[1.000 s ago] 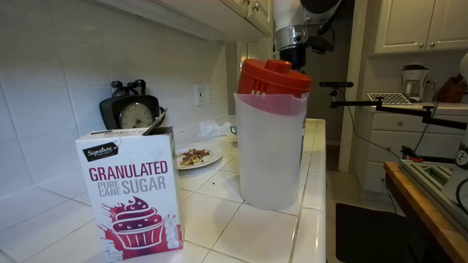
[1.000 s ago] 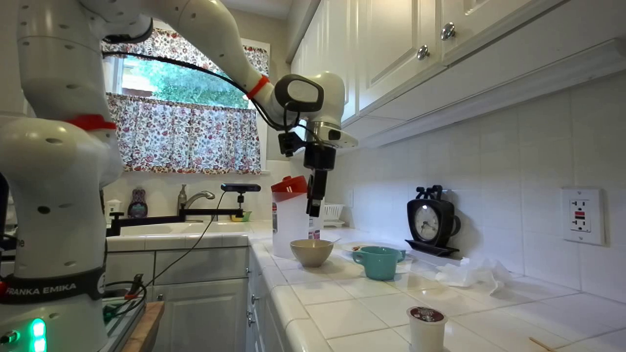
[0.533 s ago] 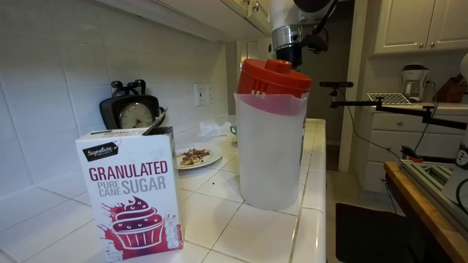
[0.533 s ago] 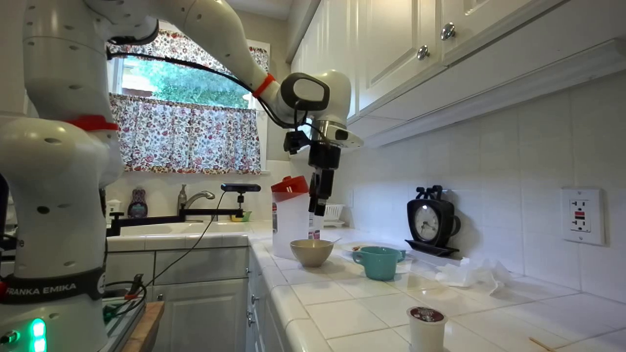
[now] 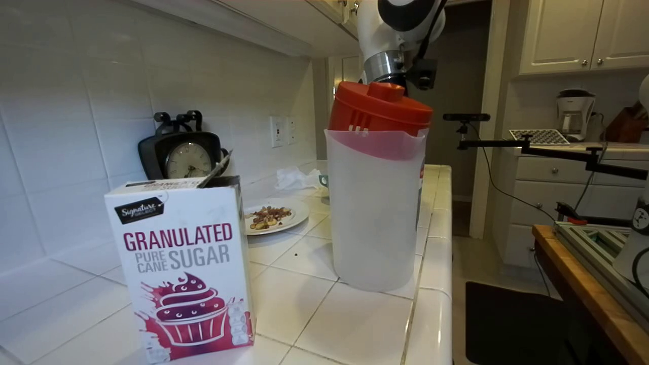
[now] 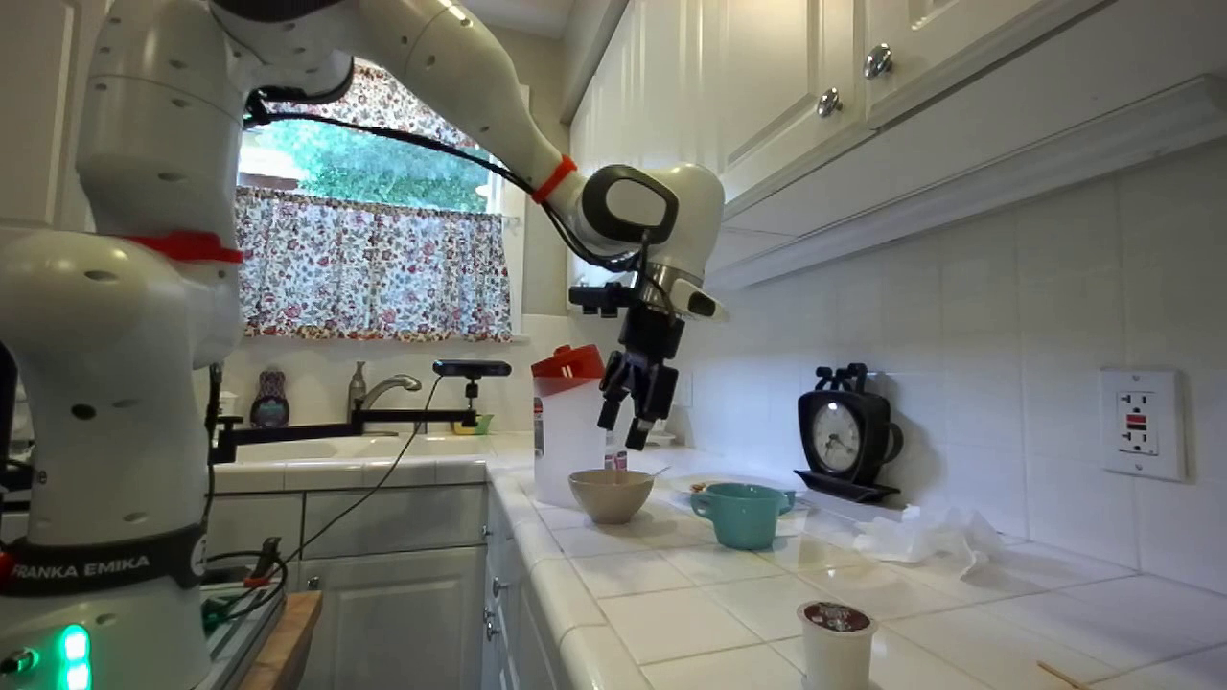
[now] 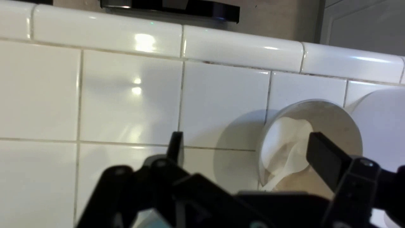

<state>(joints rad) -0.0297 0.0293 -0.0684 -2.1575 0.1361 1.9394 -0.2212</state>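
Observation:
My gripper (image 6: 623, 426) hangs with its jaws wide apart and nothing between them, above a beige bowl (image 6: 611, 500). In the wrist view the gripper (image 7: 245, 144) has its right finger (image 7: 327, 158) over the inside of the bowl (image 7: 337, 126), the left one over bare tile. A white spoon (image 7: 289, 164) leans in the bowl beside some pale contents. Just behind the bowl stands a translucent pitcher (image 6: 567, 446) with a tilted red lid (image 6: 567, 362). A teal two-handled cup (image 6: 746, 517) sits to the bowl's right. The pitcher (image 5: 377, 218) hides my fingers in an exterior view.
A sugar box (image 5: 182, 268) and a plate (image 5: 300, 219) of nuts share the tiled counter. By the wall are a black clock (image 6: 832, 436) and crumpled paper (image 6: 930, 537). A coffee pod (image 6: 837, 647) stands near the front. Cabinets (image 6: 767, 125) overhang the counter.
The arm has shifted toward the wall side, and the hand has tilted and turned so both fingers now show apart. It also sits lower behind the pitcher. The counter objects have not moved.

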